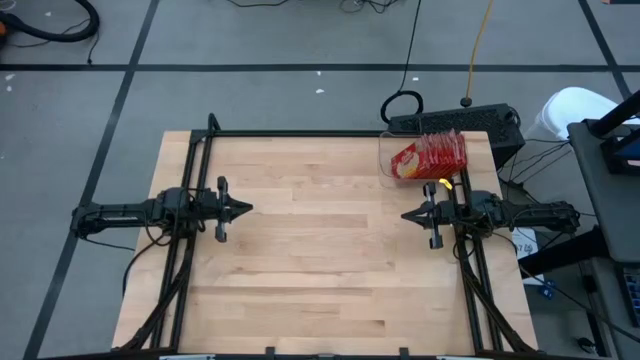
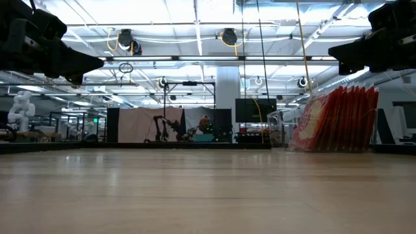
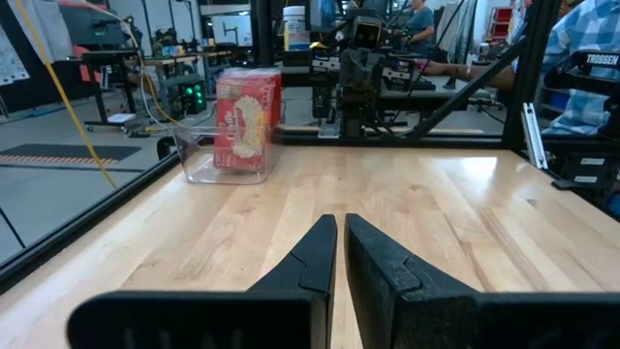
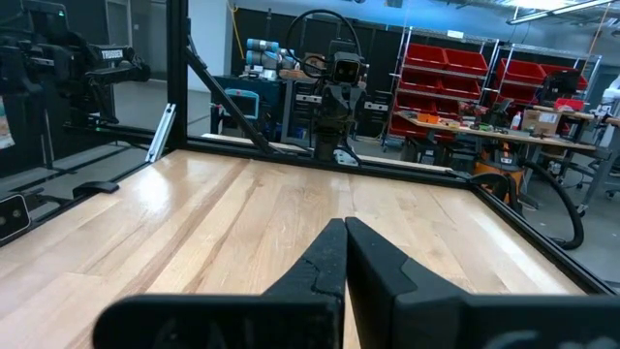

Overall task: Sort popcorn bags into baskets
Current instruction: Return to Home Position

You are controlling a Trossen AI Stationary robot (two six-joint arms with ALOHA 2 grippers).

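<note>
Several red popcorn bags (image 1: pixel 432 157) stand on edge, packed side by side, in a clear plastic basket (image 1: pixel 392 152) at the table's far right. The bags (image 2: pixel 341 120) and the basket (image 3: pixel 205 163) also show in the low and left wrist views. My left gripper (image 1: pixel 248 208) hovers level at the table's left, shut, pointing toward the right side, well away from the basket. My right gripper (image 1: pixel 404 214) hovers level at the table's right, shut, pointing left, just nearer the front edge than the basket. Neither holds anything.
The wooden tabletop (image 1: pixel 320 250) spreads between the two arms. Black frame rails (image 1: pixel 300 133) run along the table's far edge and both sides. A black box with cables (image 1: pixel 470 122) sits just beyond the far edge behind the basket.
</note>
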